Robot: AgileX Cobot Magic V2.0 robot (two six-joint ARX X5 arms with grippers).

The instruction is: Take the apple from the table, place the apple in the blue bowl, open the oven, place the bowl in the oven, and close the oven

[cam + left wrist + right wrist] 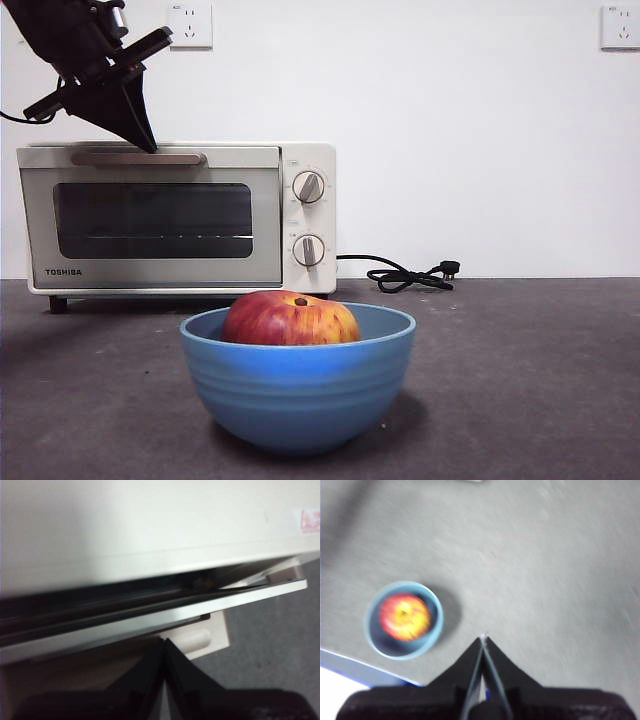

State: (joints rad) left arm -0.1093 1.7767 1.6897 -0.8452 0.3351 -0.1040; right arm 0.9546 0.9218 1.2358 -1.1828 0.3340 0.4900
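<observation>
Blue bowl [298, 385]: 1 deep glossy bowl with faint horizontal ridges, standing upright on the table [530, 380], in front of the oven and apart from it. Contents: 1 apple [290, 319], red with yellow-orange streaks, stem dimple up, its top showing above the rim. The right wrist view shows the same bowl [403, 619] from high above with the apple [405, 616] centred inside.

Oven [178, 218]: cream-white, marked TOSHIBA, dark glass door, bar handle [138, 158] along the door's top, 2 round knobs at its right side. In the left wrist view the door's top edge stands slightly away from the body, a dark gap between them.

Left gripper [148, 146]: tips at the handle, jaws pressed together, close in front of the door's top edge in the left wrist view [164, 642].

Right gripper [483, 639]: high over bare table, well apart from the bowl, jaws closed on nothing.

Table: dark grey, speckled, matte. Black cord [405, 275] lies right of the oven.

Room: plain white wall, 2 white sockets [190, 25] high up.
</observation>
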